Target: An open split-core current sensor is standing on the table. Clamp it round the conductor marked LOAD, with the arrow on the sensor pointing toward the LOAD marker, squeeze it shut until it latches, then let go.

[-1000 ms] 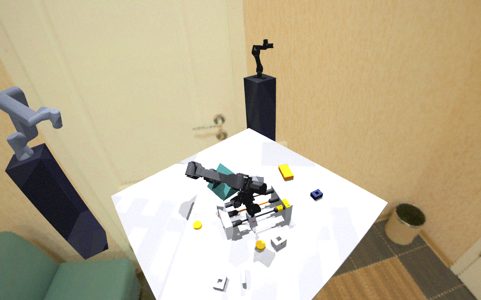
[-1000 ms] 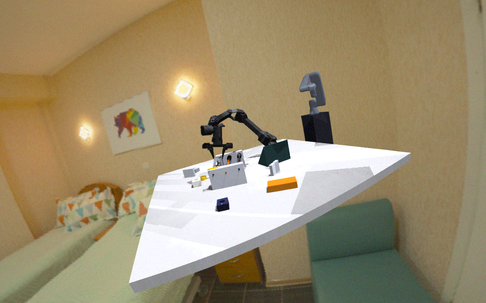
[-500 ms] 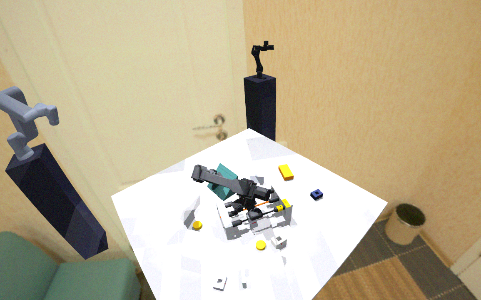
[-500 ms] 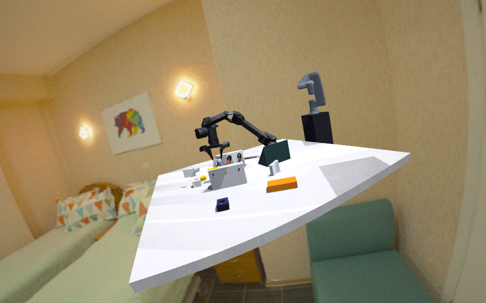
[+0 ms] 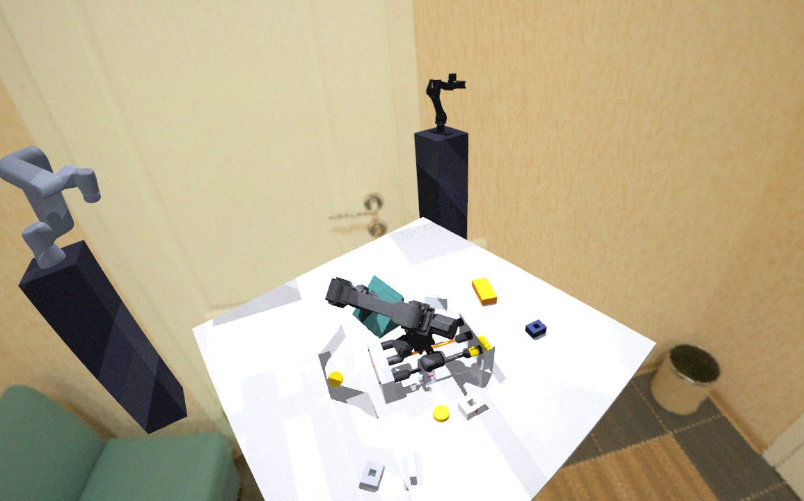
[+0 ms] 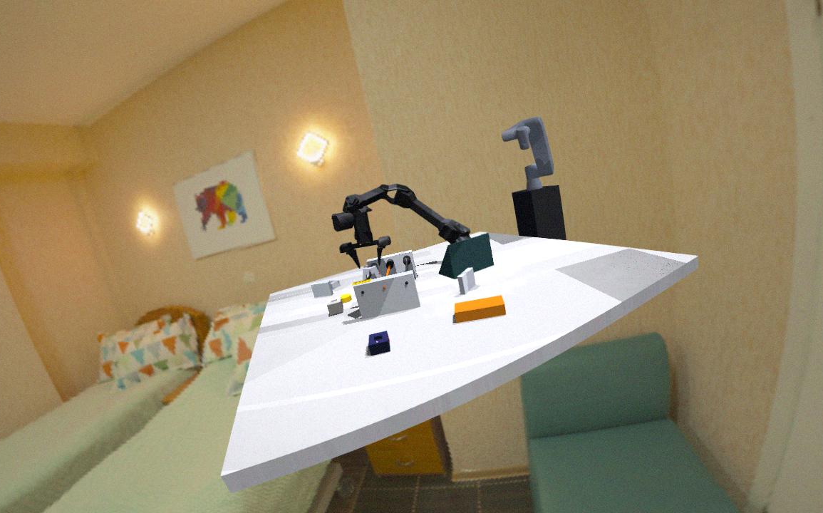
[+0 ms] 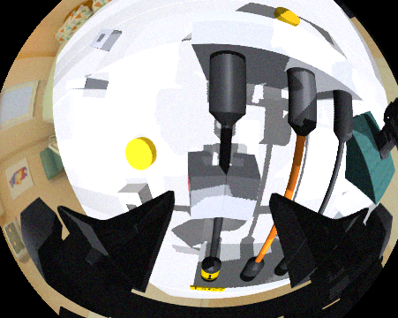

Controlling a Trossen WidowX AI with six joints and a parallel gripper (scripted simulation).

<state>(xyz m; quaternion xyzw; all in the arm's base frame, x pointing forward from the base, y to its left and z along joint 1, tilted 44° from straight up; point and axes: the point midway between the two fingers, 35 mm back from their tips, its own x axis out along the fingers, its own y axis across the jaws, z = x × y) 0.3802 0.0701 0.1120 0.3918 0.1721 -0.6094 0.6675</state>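
The grey sensor (image 7: 225,203) (image 5: 429,378) sits round the front black conductor (image 7: 226,143), between the two end walls. Its halves meet at a centre seam in the wrist view; whether the latch has caught cannot be told. A red mark shows on its left side, but the arrow cannot be read. A yellow label (image 7: 207,288) (image 5: 484,343) is on the end wall by that conductor's yellow ring (image 7: 210,274); its text is too small to read. My gripper (image 7: 224,199) (image 6: 368,263) is open, one finger on each side of the sensor, with a gap on both sides in the wrist view.
An orange conductor (image 7: 297,159) and another black one (image 7: 338,168) run alongside. A teal block (image 5: 379,305) (image 6: 467,255) stands near the arm's base. A white block (image 5: 466,411), yellow discs, a navy block (image 6: 378,348) and an orange block (image 6: 479,311) stand around the fixture.
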